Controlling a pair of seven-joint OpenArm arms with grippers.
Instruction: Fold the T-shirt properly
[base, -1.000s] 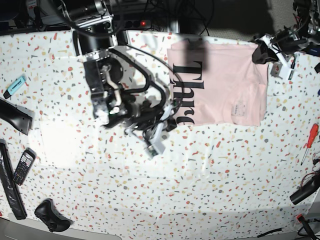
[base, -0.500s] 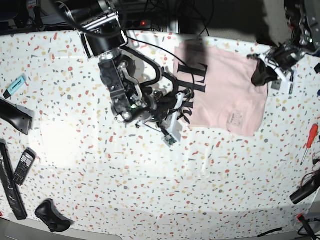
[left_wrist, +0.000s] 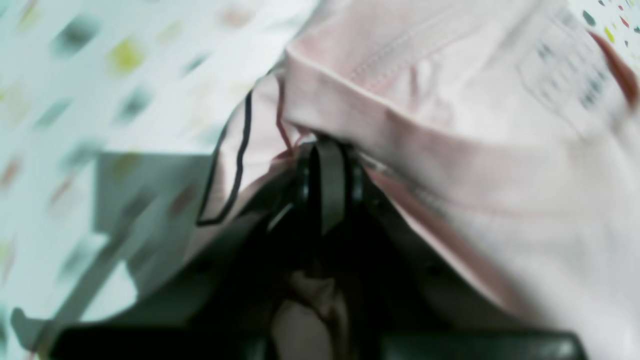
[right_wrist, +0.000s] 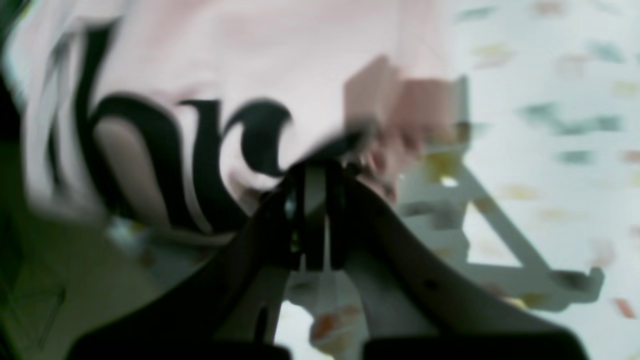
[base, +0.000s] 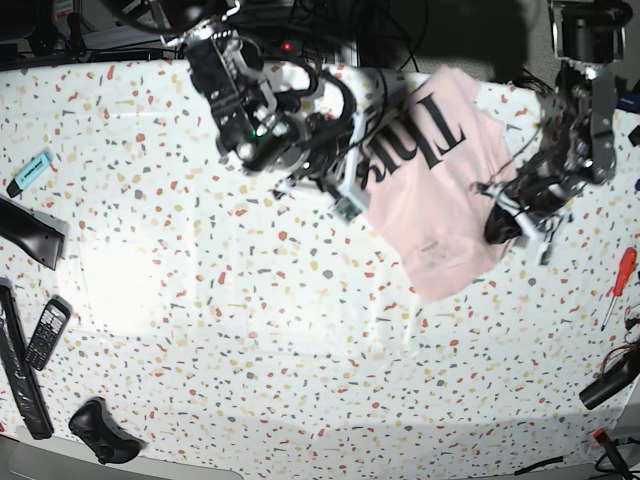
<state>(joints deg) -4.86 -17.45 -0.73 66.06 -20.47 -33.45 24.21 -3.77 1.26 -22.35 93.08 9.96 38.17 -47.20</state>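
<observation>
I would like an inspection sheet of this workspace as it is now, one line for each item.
Surface: speckled white table.
Job's things: pink T-shirt with black lettering, held between both arms, partly folded.
Clutter: mobile phone, red screwdriver, blue marker, black controller.
Grippers: left gripper and right gripper, jaws shut on T-shirt fabric.
Cables: black cables along the right arm.
Surroundings: dark equipment behind the table; details unclear.

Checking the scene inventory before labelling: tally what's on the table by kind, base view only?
Garment: 1, T-shirt
Phone: 1, black phone
Screwdriver: 1, red screwdriver
Marker: 1, teal marker
Other black items at the left edge: 3, too unclear to name
Total: 7
</observation>
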